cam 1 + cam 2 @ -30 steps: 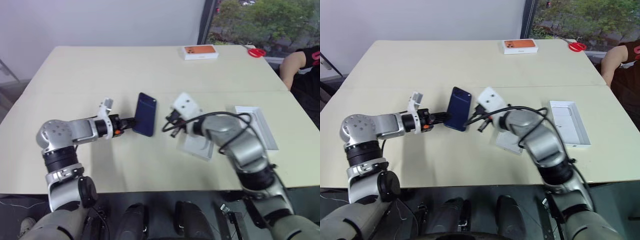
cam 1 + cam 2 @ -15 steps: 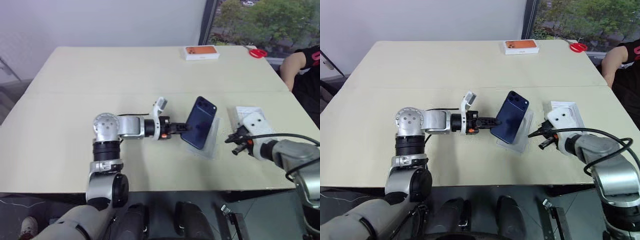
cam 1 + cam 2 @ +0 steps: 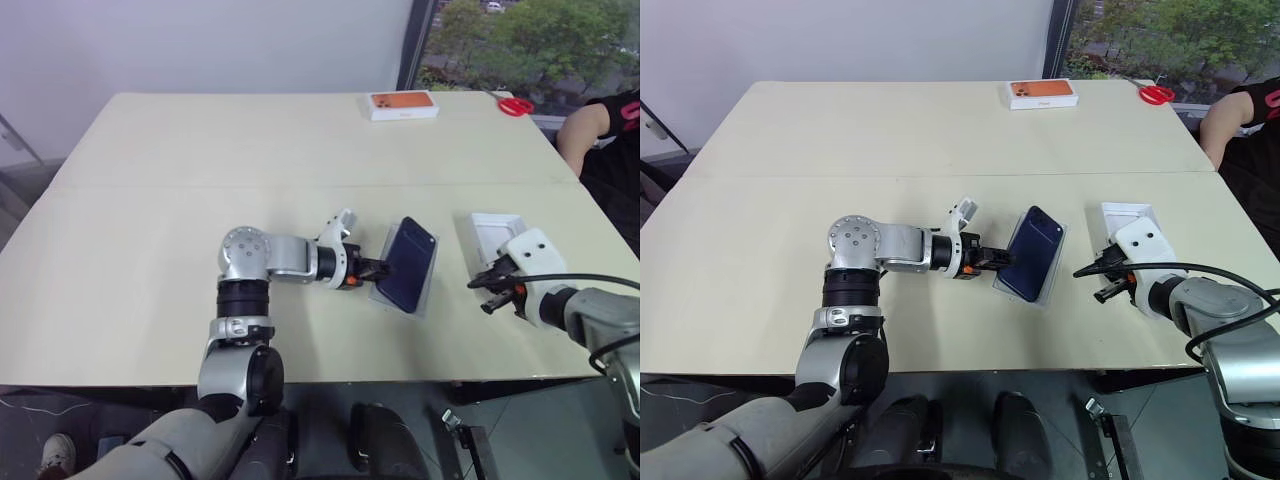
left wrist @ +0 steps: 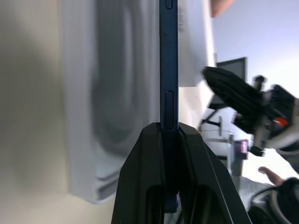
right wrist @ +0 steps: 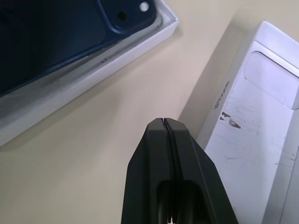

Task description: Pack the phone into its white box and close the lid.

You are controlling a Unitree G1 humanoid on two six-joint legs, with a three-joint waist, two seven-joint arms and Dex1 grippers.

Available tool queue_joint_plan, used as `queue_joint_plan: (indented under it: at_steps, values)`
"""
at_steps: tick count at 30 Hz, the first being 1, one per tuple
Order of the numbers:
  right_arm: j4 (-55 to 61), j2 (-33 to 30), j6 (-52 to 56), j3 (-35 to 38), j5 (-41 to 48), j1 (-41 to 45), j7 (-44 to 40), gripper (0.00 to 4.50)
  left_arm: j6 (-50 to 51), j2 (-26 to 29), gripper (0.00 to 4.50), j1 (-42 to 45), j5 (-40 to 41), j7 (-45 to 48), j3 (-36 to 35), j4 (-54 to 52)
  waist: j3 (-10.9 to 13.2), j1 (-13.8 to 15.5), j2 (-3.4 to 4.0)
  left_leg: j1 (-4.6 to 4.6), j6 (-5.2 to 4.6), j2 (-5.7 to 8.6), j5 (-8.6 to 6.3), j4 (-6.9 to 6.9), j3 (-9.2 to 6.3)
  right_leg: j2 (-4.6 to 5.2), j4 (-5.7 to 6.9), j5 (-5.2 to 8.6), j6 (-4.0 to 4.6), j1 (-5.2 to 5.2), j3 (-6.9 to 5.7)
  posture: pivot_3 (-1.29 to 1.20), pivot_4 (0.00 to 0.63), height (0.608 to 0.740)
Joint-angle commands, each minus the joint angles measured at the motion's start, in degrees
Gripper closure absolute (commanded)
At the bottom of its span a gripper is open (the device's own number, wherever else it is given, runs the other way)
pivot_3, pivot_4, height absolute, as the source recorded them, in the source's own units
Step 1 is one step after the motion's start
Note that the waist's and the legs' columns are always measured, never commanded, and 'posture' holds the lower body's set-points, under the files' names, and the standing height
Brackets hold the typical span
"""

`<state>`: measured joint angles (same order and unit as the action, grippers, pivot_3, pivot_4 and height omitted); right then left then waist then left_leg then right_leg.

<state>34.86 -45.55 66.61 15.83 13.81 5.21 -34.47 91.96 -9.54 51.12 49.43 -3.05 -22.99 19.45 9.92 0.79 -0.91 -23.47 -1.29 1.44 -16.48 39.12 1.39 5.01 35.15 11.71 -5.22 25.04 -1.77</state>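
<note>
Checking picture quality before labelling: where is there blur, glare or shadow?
Left wrist view: the white box is soft and out of focus behind the phone, whose edge is sharp; bright washed-out background. Right wrist view: the lid casts a soft shadow on the table. Left eye view: even daylight.

Phone (image 3: 408, 265) over white box (image 3: 424, 287); lid (image 3: 487, 235) right.

Left arm bent across toward centre, wrist level, left end effector (image 3: 374, 269) clamped on thin edge of held item. Right arm extended low at right side, right end effector (image 3: 1087, 281) fully closed, empty.
</note>
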Motion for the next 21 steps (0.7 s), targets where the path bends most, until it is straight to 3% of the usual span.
queue_joint_plan:
  at_steps: [1,3,8,13,21]
  values:
    - [1.4,-0.8,-1.0,0.0,0.7,1.0,0.6,4.50,-0.8,-2.5,4.45,1.5,-0.4,0.6,-0.9,-1.2,0.0,0.0,0.00,0.00,0.00,0.00,0.00,0.00,0.00,0.00,0.00,0.00,0.00,0.00,0.00,0.00,0.150,0.740]
    - [1.1,-0.8,-1.1,-0.3,0.9,1.3,0.8,4.50,-0.8,-2.9,4.45,1.7,-0.8,0.9,-1.1,-1.3,0.0,0.1,0.00,0.00,0.00,0.01,0.00,0.01,0.00,0.01,-0.01,0.00,0.00,0.00,0.00,0.00,0.150,0.740]
    - [1.2,-0.8,-1.1,-1.0,1.4,2.0,1.5,4.50,-0.7,-3.1,2.44,1.7,-1.3,2.2,-0.9,-1.2,0.0,0.1,0.00,0.00,0.00,0.01,0.00,0.01,0.00,0.01,-0.01,0.00,0.00,-0.02,0.00,0.00,0.150,0.740]
    - [1.5,-0.7,-0.9,-1.8,1.8,2.5,2.1,4.50,0.4,-3.0,0.04,1.5,-1.1,3.7,-0.7,-1.3,0.0,0.1,0.00,0.00,0.00,0.01,0.00,0.01,0.00,0.01,-0.01,0.00,0.00,-0.02,0.00,0.00,0.150,0.740]
    - [1.5,-0.7,-1.0,-2.6,2.5,3.3,2.8,4.50,0.5,1.8,0.04,1.5,-1.9,8.3,5.1,-4.5,0.0,0.1,0.00,0.01,0.00,0.01,0.00,0.03,-0.01,0.01,-0.01,0.00,0.00,-0.05,0.00,0.00,0.150,0.740]
